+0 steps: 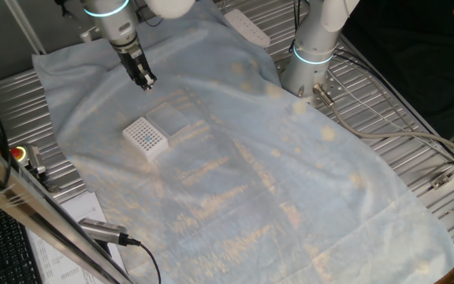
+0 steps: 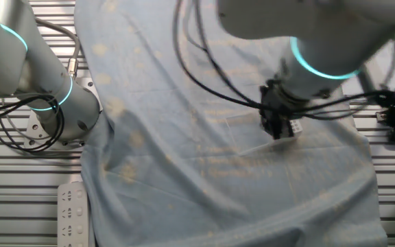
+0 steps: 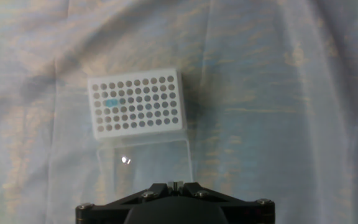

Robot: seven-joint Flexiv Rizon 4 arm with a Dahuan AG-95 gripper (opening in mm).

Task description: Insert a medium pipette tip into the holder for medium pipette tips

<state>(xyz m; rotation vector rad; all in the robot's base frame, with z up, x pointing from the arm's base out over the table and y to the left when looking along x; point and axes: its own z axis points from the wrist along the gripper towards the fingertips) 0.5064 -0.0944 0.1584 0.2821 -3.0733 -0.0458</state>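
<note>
One white holder [image 3: 137, 103] lies ahead of the gripper [image 3: 176, 184], its fingers apparently closed together; any held tip is unclear.

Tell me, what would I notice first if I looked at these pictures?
Probably the white holder for medium pipette tips, full of little dark holes, sitting on the pale blue cloth. One teal spot, likely the medium pipette tip, shows near its left side. Then the robot's gripper, hanging above the cloth just behind the holder.
</note>
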